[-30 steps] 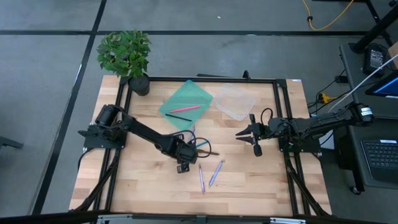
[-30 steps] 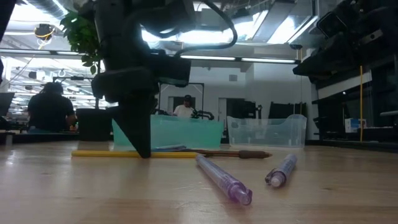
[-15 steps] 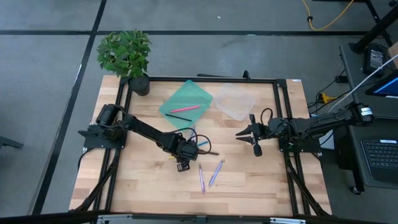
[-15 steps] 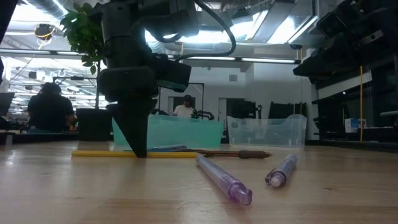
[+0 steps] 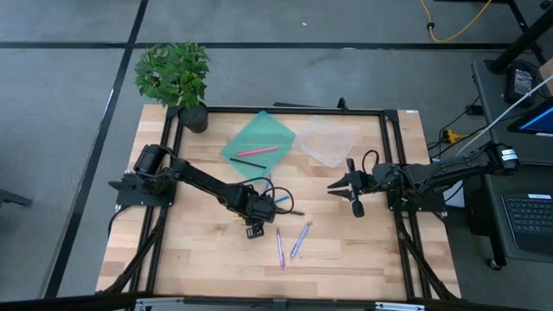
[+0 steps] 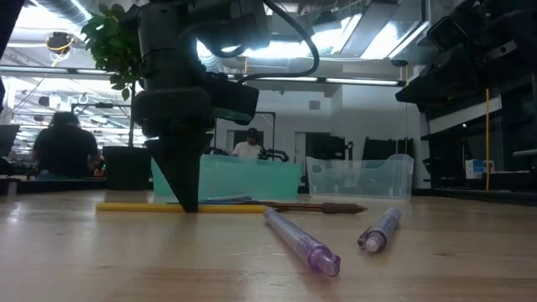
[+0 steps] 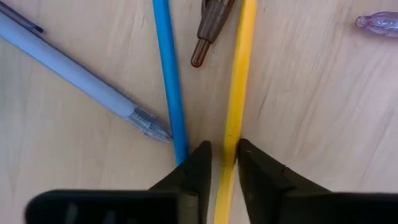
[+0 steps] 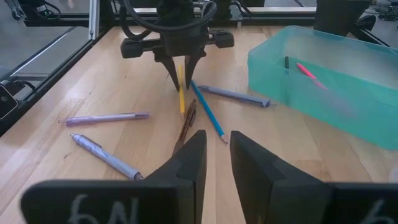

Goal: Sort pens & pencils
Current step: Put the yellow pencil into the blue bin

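My left gripper [image 5: 252,226] points down at mid-table, closing on a yellow pencil [image 7: 242,62] that lies flat on the wood. Beside that pencil lie a blue pencil [image 7: 169,74], a dark brown pen [image 7: 208,31] and a grey-lavender pen [image 7: 81,68]. Two lavender pens [image 5: 279,248] [image 5: 301,239] lie nearer the near edge. A pink pen [image 5: 257,151] and a dark one lie in the teal bin [image 5: 278,130]. My right gripper [image 5: 346,186] waits open to the right, above the table. My left gripper [image 7: 224,163] has the yellow pencil's shaft [image 7: 229,146] between its two fingers, which come from above, pointing down, and lie across it. The fingertips [image 6: 186,204] meet it about a third of the way along. The pencil lies flat on the table.
A clear bin [image 5: 327,141] sits right of the teal bin near the far edge. A potted plant [image 5: 177,78] stands at the far left corner. Black frame rails run along the table's sides. Bare wood shows at the near left and near right.
My left gripper has edged slightly down at the yellow pencil, then held still. The pens and pencils lie where they were.
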Available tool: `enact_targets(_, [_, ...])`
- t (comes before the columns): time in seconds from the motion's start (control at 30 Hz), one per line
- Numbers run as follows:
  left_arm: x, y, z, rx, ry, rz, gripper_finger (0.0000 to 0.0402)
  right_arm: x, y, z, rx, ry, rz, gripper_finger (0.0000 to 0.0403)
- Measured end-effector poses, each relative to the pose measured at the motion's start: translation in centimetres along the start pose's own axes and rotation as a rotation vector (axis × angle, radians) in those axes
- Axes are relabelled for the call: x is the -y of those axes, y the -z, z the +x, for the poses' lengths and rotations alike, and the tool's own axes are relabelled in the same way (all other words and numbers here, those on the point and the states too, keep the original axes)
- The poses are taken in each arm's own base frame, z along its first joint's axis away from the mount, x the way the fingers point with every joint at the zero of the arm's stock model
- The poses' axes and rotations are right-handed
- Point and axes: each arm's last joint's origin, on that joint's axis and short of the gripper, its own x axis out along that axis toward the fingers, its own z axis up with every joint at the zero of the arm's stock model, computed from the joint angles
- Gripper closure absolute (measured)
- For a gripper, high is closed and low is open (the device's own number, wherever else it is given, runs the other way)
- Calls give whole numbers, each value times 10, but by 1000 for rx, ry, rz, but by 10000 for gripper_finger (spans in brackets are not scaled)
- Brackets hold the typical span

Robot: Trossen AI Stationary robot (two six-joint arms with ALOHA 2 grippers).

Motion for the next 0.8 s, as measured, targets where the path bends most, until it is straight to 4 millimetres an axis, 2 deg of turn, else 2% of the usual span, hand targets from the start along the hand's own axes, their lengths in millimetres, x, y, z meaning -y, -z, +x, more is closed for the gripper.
enact_targets(0.2, [1, 0, 0, 0, 7, -19, 390, 0, 0, 0, 0, 0, -1, 328])
enact_targets(0.8, [7, 4, -2, 44, -46, 82, 399, 0, 0, 0, 0, 0, 0, 328])
